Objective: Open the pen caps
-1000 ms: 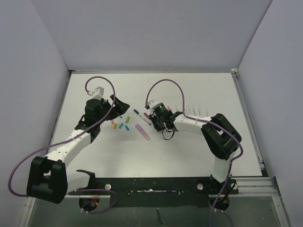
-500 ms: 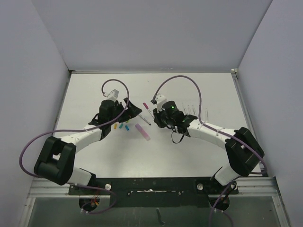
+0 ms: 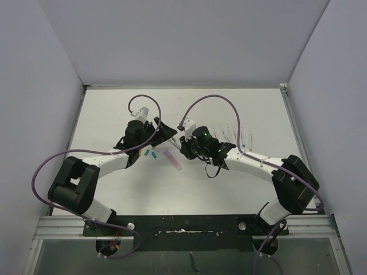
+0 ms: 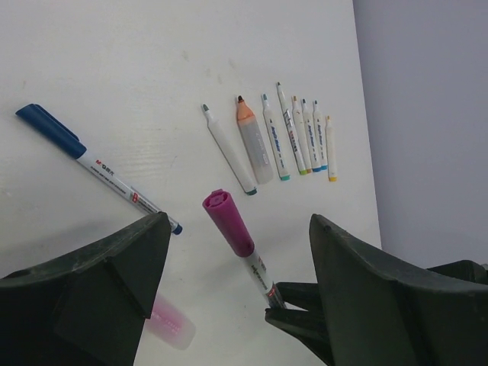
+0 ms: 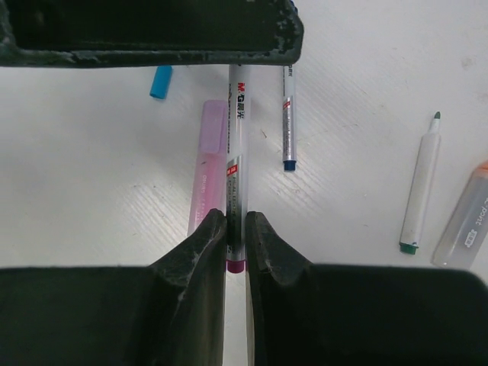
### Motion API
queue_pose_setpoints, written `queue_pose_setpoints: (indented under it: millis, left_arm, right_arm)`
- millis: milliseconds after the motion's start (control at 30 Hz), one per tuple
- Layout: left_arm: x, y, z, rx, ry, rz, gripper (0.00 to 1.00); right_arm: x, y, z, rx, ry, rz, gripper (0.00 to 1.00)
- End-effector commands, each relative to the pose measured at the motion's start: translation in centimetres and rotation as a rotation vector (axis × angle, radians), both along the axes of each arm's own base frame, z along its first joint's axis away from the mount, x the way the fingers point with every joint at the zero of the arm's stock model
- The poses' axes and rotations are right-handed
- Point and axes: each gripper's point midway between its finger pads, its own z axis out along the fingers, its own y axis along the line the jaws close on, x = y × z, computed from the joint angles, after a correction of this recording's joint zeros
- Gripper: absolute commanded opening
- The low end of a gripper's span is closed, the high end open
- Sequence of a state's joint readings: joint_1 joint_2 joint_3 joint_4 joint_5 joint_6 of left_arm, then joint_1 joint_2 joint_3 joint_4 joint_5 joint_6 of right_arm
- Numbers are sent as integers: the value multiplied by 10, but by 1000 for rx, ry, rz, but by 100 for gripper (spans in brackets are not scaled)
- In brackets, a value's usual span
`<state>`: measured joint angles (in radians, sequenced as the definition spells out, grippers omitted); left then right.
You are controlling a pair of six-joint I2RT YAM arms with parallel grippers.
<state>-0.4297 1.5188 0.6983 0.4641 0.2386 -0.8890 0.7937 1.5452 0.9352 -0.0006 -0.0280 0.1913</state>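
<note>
My right gripper (image 5: pixel 235 221) is shut on the barrel of a slim white pen (image 5: pixel 237 137), holding it off the table. That pen's magenta cap (image 4: pixel 229 223) points toward my left gripper (image 4: pixel 238 221). The left gripper is open, its two fingers standing either side of the cap with a gap on both sides. From above, the left gripper (image 3: pixel 166 133) and the right gripper (image 3: pixel 184 143) meet near the table's middle. A few loose pen caps (image 3: pixel 150 153) lie below the left gripper, and a blue cap (image 5: pixel 161 81) shows on the table.
A pink highlighter (image 5: pixel 210 168) lies under the held pen, beside a capped blue pen (image 4: pixel 99 168). Several uncapped pens (image 4: pixel 282 141) lie in a row to the right, among them a green-ended one (image 5: pixel 421 191) and an orange highlighter (image 5: pixel 465 221).
My left arm has swung right until its fingers flank the magenta cap, and its jaws have narrowed a little. The right gripper has stayed shut on the pen, lifting it higher.
</note>
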Motion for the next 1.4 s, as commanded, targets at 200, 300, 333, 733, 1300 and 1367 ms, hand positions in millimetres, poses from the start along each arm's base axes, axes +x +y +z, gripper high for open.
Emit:
queue_pose_setpoints:
  millis: [200, 300, 333, 733, 1300, 1367]
  left_arm:
    - [14, -15, 35, -85, -108, -23, 50]
    - [13, -15, 34, -87, -109, -27, 38]
    - [13, -15, 34, -87, -109, -28, 34]
    - [8, -24, 41, -101, -121, -70, 0]
    - [-9, -52, 53, -95, -147, -142, 0]
    - [-9, -53, 53, -93, -148, -146, 0]
  right_arm:
    - [-3, 17, 41, 102, -95, 38, 0]
    - [-4, 18, 41, 103, -96, 38, 0]
    - [-3, 18, 42, 103, -97, 38, 0]
    - [4, 20, 44, 82, -105, 22, 48]
    - [27, 23, 48, 89, -106, -15, 30]
    - [28, 21, 48, 92, -106, -22, 22]
